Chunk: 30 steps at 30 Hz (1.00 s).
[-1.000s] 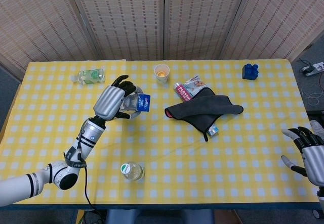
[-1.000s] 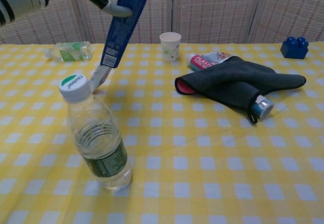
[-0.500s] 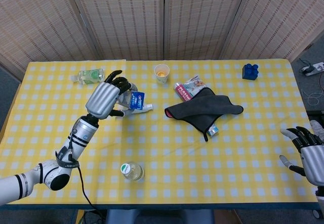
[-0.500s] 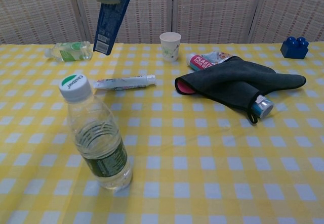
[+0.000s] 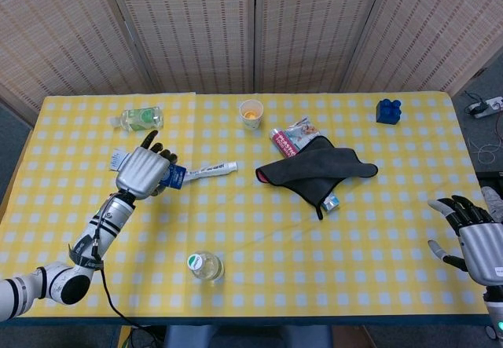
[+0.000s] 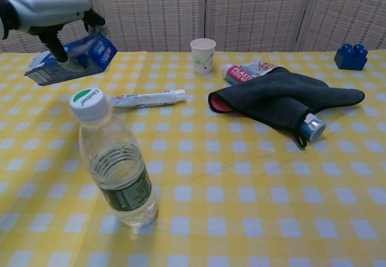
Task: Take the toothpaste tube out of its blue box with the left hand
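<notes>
My left hand (image 5: 141,171) grips the blue box (image 5: 174,177) at the table's left side, holding it roughly level above the tablecloth. In the chest view that left hand (image 6: 45,11) sits at the upper left with the blue box (image 6: 75,62) under its fingers. The white toothpaste tube (image 5: 211,170) lies flat on the table just right of the box, outside it; in the chest view the toothpaste tube (image 6: 148,99) lies right of the bottle cap. My right hand (image 5: 478,238) hovers open at the table's right edge, holding nothing.
A water bottle (image 6: 113,161) stands upright near the front. A second bottle (image 5: 138,118) lies at the far left. A paper cup (image 5: 251,113), a dark cloth (image 5: 314,167) over a small can (image 6: 312,126), a food pouch (image 5: 292,137) and a blue brick (image 5: 388,110) fill the back right.
The tube slid out of the upended box onto the table. My left hand then swung left and down, bringing the box from upright to nearly level. The right hand barely shifted.
</notes>
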{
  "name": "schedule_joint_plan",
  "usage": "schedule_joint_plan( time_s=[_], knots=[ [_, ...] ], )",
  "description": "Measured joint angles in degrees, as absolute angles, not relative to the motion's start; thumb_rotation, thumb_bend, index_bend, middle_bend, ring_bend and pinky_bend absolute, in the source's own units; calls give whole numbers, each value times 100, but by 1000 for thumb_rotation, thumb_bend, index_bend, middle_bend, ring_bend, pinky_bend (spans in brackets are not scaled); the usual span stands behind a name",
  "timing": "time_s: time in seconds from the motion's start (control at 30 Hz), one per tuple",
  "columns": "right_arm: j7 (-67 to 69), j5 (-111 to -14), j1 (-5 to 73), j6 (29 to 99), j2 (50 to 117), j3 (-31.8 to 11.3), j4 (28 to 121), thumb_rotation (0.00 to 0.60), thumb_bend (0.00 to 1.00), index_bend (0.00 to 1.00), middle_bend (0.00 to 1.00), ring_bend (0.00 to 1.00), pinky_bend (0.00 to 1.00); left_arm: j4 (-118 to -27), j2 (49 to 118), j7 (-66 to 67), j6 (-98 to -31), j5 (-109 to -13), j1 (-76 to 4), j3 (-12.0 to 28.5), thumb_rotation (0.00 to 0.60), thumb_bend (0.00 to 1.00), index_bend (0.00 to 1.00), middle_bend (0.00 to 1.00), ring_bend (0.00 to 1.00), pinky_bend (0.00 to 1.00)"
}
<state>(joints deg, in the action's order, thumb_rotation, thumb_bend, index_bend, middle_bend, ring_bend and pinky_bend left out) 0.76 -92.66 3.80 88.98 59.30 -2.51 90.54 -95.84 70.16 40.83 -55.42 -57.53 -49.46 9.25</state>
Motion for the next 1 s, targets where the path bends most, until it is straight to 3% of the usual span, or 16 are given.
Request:
schedule_joint_plan(
  time_s=[0.13,0.2,0.33,0.4,0.73,1.0],
  knots=[
    [67,-9249,374,8899,5926,-250,9062,600,180,236,249,159,306,-9525,7132,4679,-5457,-5251,-5005,587,600,232,448,435,272,37],
    [68,-9248,379,8887,5931,-249,9066,600,180,236,249,159,306,-9501,7201,4766,-5416,-5068,-5024,494,600,231,398,407,267,37],
    [44,-9261,392,8878,5938,-247,9074,600,180,229,249,159,306,-9495,7296,4821,-5328,-4646,-5073,399,600,228,87,171,146,35],
    [27,-9258,392,8880,5933,-249,9083,600,180,225,249,159,306,-9507,7334,4827,-5344,-4500,-5094,389,600,227,6,94,99,35],
    [-3,-9231,370,8899,5888,-249,9116,600,181,225,249,159,306,-9604,7333,4264,-5999,-4766,-4874,503,600,227,5,64,83,35],
    [146,-9244,442,8776,5687,-251,9133,600,180,225,249,159,306,-9782,7084,3295,-6735,-5172,-4183,559,600,227,88,64,92,35]
  ],
)
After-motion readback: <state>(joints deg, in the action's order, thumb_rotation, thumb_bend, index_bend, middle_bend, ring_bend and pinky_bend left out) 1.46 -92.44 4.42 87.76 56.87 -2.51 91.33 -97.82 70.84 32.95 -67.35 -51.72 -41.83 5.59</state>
